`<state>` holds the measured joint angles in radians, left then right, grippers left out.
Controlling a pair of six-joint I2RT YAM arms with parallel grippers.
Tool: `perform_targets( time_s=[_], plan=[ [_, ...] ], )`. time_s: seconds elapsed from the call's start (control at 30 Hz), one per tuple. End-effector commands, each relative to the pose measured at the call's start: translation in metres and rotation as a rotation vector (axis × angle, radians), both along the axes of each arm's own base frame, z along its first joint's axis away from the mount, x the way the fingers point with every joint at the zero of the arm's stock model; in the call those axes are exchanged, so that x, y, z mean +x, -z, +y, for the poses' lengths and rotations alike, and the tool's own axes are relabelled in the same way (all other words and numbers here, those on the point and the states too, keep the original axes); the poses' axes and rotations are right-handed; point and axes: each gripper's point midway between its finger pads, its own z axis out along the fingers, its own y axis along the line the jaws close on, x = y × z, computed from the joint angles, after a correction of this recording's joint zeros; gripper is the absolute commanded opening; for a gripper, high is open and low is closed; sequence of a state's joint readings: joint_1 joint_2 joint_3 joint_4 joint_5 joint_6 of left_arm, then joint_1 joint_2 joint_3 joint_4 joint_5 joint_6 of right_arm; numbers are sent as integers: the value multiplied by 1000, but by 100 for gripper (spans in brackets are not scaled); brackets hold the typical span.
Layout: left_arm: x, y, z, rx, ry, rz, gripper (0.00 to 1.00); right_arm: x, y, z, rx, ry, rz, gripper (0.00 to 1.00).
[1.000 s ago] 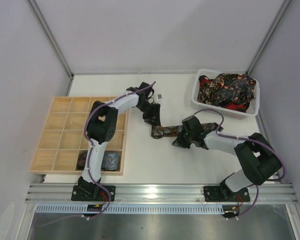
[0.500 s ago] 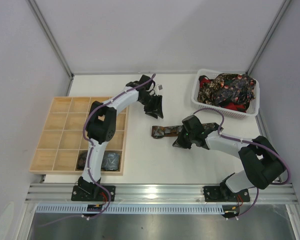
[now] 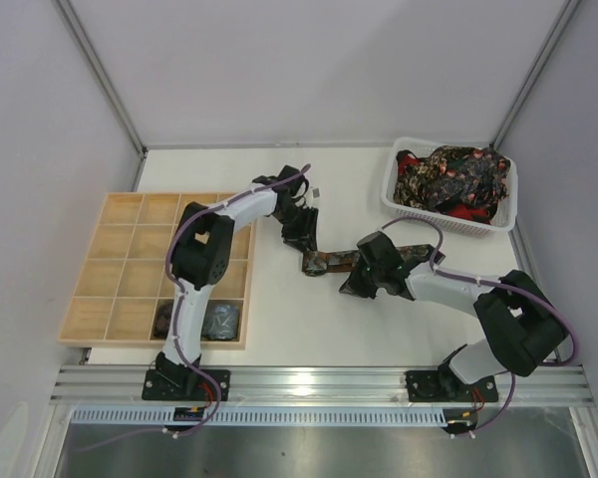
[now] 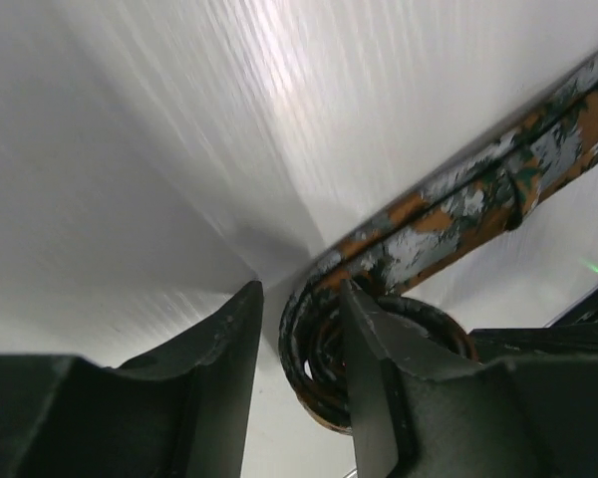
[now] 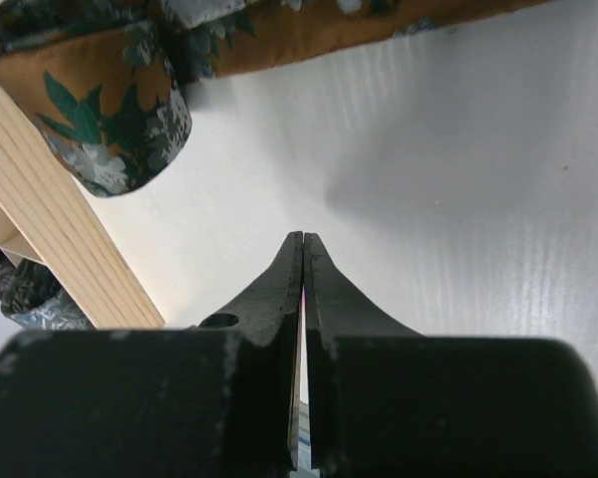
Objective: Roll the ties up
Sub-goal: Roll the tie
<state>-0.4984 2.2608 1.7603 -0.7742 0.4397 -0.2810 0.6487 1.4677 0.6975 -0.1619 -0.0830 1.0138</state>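
Bare table (image 3: 279,319) opens between the wooden tray (image 3: 110,337) and basket (image 3: 448,221); the tie (image 3: 329,262) crosses its middle.

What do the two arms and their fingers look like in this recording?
Left arm and right arm: white links, black joint housings, a purple cable looped along each. Fingers: matte black, tapering to thin tips.

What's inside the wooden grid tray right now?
Two dark rolled ties in the tray's near row; the left arm hides part of one and several cells.
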Motion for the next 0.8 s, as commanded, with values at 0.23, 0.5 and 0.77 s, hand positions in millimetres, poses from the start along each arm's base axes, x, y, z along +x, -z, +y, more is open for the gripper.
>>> perform_targets(
  time_s=[0.23,0.5,0.77],
  plan=[
    [-78,-10,8,-27,-3,95,40,-28,-2,8,11,63,-26,0],
    [-65,-27,13,18,-19,41,41,-42,3,20,38,75,-19,0],
    [-23,-32,4,10,32,-9,40,-45,11,36,-58,250,-15,0]
  ],
)
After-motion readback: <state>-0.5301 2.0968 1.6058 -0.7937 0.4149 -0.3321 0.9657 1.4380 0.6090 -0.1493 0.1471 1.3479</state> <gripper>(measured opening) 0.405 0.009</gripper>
